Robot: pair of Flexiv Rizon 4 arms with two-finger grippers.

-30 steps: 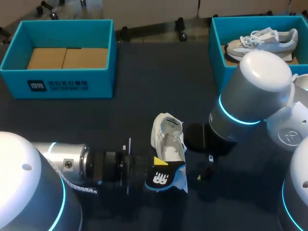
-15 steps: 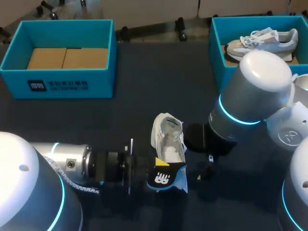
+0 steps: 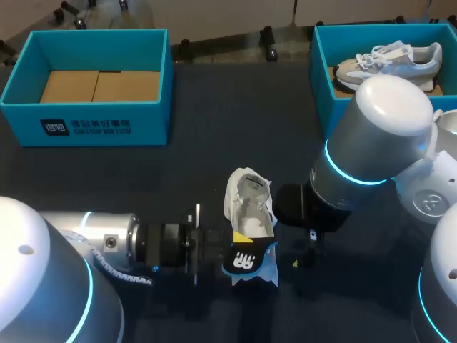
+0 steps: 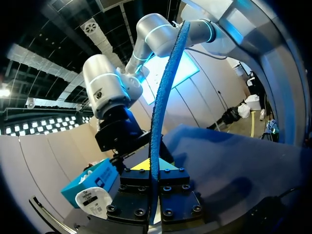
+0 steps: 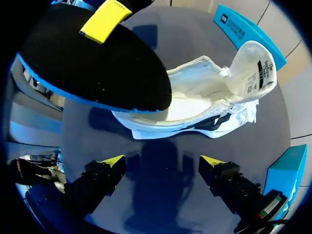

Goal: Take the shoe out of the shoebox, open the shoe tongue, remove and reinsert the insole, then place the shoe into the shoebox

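Observation:
A white shoe lies on the dark table, tongue pulled up, opening facing up. My left gripper is shut on a black insole with a blue underside, held over the shoe's heel end. In the left wrist view the insole rises edge-on from between the fingers. My right gripper stands open just right of the shoe. In the right wrist view its fingers are spread with nothing between them, the shoe ahead and the insole over the heel.
A blue shoebox with brown cardboard inside stands at the back left. A second blue box at the back right holds another grey-white shoe.
My left arm has moved a little to the right, carrying the insole closer over the shoe's heel. The right arm and the shoe have stayed put.

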